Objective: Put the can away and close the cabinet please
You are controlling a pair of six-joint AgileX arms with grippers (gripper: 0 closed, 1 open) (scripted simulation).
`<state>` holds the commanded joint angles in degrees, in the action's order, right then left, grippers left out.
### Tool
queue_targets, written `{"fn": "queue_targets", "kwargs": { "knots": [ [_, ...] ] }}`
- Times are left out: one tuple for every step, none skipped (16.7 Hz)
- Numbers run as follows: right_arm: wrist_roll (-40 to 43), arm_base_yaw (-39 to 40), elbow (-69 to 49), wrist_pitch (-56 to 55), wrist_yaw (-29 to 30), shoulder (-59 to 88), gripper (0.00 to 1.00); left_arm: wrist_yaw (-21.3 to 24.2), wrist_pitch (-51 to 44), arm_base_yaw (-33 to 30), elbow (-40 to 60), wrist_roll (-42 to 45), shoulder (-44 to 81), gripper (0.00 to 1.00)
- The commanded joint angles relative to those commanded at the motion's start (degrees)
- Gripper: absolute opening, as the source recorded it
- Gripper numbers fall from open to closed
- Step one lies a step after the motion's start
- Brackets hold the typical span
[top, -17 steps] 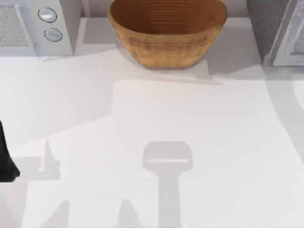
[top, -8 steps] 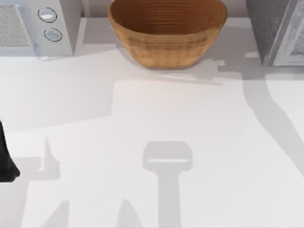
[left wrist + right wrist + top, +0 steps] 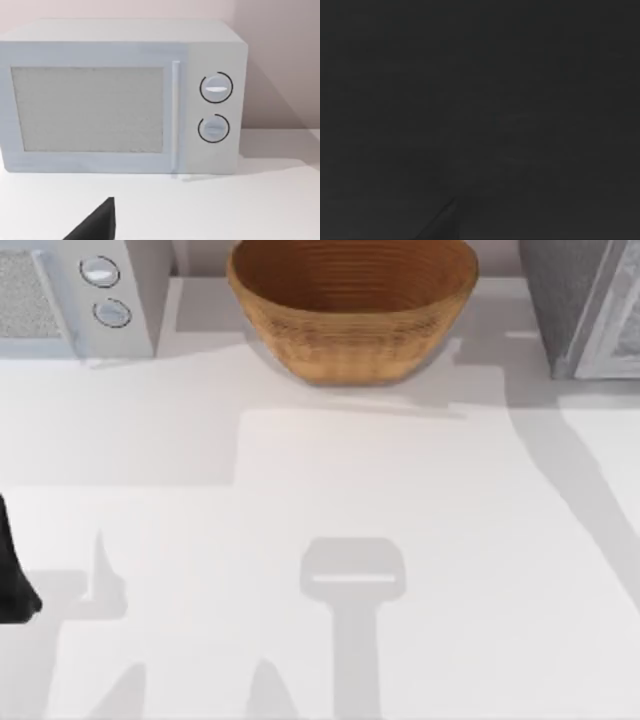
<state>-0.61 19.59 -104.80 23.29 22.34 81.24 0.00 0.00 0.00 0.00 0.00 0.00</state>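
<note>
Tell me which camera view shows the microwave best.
The left wrist view: it shows the microwave front-on, with door, handle and both dials. The top view catches just its corner at the table's far left. The right wrist view is dark.

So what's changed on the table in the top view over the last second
Only the shadows on the table changed: the left one's slanting lower edge became level, the right one's broad grey band running toward the cabinet narrowed, and its upper end slid toward the wicker bowl. No object moved; nothing was grasped or released. The bowl, the microwave and the cabinet stayed put, and the left arm stayed parked at the table's left edge. The right wrist view is dark.
</note>
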Motion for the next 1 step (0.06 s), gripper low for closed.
{"fn": "queue_targets", "kwargs": {
  "knots": [
    [0.00, -0.23, -0.22, -0.22, -0.22, 0.25, 1.00, 0.00, 0.00, 0.00, 0.00, 0.00, 0.00, 1.00]
  ]
}}
